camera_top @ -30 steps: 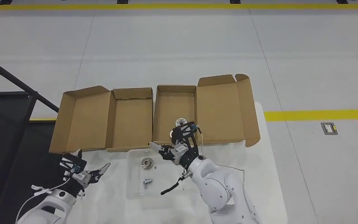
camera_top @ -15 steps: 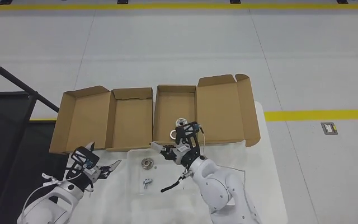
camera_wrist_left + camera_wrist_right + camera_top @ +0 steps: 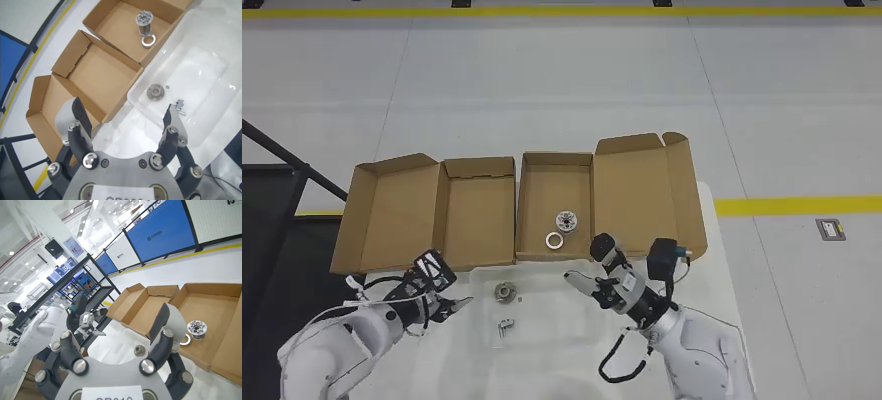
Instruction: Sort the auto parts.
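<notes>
Left fingers point(image 3: 81, 113) wide open, empty, near the surface's point(image 3: 717, 275) left edge, right fingers point(image 3: 160, 319) spread, empty, over its middle, flange point(image 3: 504, 291) and bracket point(image 3: 504, 326) in clear tray point(image 3: 198, 75)

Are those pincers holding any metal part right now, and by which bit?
Nothing is held: the left pincer and the right pincer are both open and empty.

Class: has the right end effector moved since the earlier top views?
Yes. The right end effector pulled back from over the box holding parts, toward the robot.
</notes>
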